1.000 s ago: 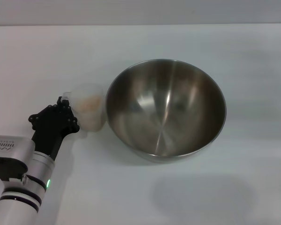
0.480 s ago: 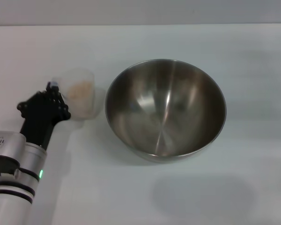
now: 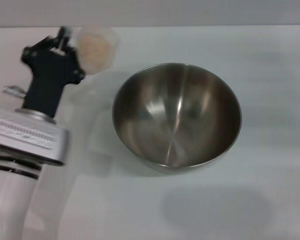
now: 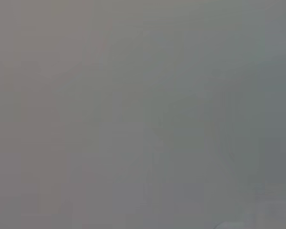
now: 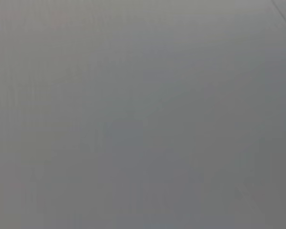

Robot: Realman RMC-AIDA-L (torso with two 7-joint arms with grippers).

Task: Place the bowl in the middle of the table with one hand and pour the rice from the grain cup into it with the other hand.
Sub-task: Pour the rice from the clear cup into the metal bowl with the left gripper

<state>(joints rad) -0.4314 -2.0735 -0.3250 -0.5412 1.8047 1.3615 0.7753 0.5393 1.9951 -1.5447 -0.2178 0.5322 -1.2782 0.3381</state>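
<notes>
The steel bowl (image 3: pixel 176 114) stands upright on the white table (image 3: pixel 270 70), near its middle, and is empty inside. My left gripper (image 3: pixel 69 41) is shut on the handle side of the clear grain cup (image 3: pixel 96 46), holding it in the air to the left of the bowl and beyond its rim. The cup is roughly upright and pale rice (image 3: pixel 95 48) fills it. Both wrist views show only plain grey. The right arm is out of view.
My left arm's silver and white forearm (image 3: pixel 30 137) covers the left side of the table. A faint shadow (image 3: pixel 215 209) lies on the table in front of the bowl.
My left gripper has lifted the grain cup off the table and carried it almost straight up at the bowl's left side. The bowl has not moved.
</notes>
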